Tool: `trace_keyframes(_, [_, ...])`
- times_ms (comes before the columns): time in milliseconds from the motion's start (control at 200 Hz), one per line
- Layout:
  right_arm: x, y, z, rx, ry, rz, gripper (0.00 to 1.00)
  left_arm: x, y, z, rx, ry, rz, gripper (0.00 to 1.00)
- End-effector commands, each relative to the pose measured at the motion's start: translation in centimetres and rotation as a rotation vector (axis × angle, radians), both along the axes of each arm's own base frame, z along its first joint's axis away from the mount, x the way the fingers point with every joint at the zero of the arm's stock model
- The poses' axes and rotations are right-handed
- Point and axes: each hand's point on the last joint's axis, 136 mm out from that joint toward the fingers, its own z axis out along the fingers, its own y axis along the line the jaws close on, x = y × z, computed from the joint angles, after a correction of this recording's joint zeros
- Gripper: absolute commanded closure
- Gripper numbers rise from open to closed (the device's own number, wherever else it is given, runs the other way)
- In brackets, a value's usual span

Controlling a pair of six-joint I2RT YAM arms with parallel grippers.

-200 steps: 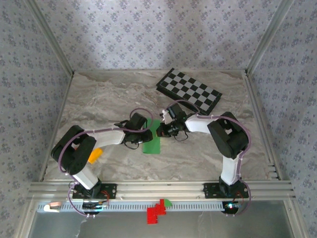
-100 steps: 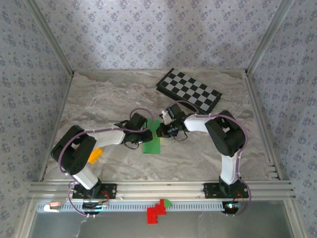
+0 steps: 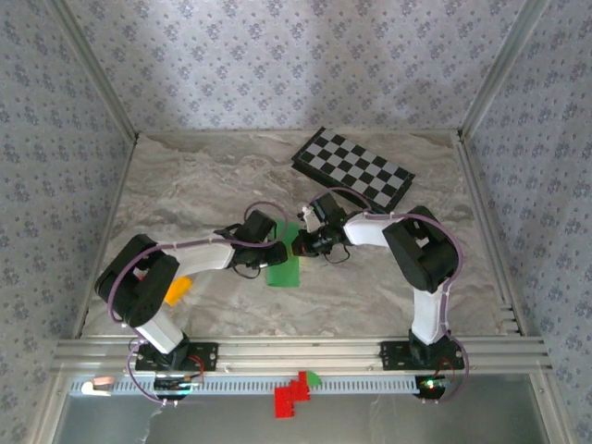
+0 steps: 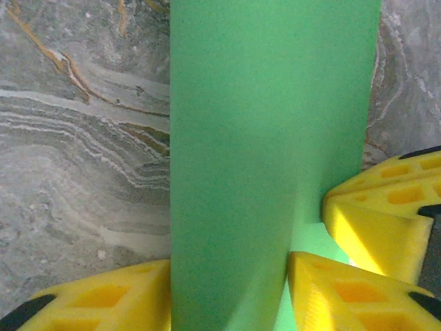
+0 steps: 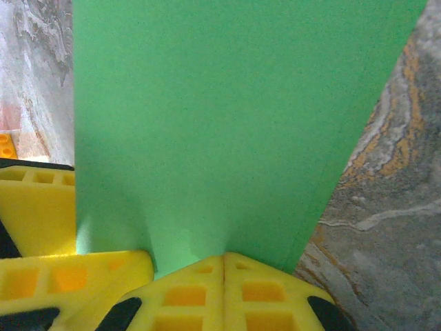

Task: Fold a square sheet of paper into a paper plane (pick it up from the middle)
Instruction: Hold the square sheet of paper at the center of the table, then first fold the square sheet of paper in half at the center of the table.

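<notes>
In the middle of the bench [image 3: 185, 185], a bit toward the near side, the green paper [image 3: 285, 266] is lying as a narrow folded strip, its long side running front to back. Both arms bend inward and meet over its middle. The left tool [image 3: 278, 246] comes in from the left and the right tool [image 3: 299, 245] from the right, tips pretty much next to each other.

In the left wrist view the left tool is partway open, with 1 yellow finger on each side of a raised band of paper that runs up between them. Can't tell if they're actually squeezing it. 1 of the right tool's fingers [image 4: 375, 221] pokes in from the right, just beside the paper's edge.

In the right wrist view the right tool's 2 fingertips are closed together, seam dead centre. The paper puckers right where they meet, so it looks pinched on the sheet.

The checkerboard [image 3: 353, 168] sits at the back of the bench, a bit right of centre, not far from the paper. A small orange block [image 3: 177, 289] is near the left arm's elbow.
</notes>
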Motion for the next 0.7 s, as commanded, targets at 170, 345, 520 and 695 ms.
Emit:
trace_keyframes(170, [-1.7,-3.5,-4.9,-0.187,0.099,-0.043,1.0,1.1,4.2,0.8,0.184,-0.071,0.062,0.43])
trace_keyframes(345, [-1.8,-3.5,-5.3,-0.187,0.104,-0.043,1.0,0.9,4.3,3.6,0.154,-0.108,0.039,0.46])
trace_keyframes(520, [-1.8,-3.6,-5.5,-0.189,0.107,-0.043,1.0,0.6,1.0,5.4,-0.032,-0.077,-0.067,0.6])
trace_keyframes(695, [-1.7,-3.5,-5.4,-0.183,0.106,-0.044,1.0,0.9,-1.6,5.6,-0.149,-0.031,-0.128,0.67])
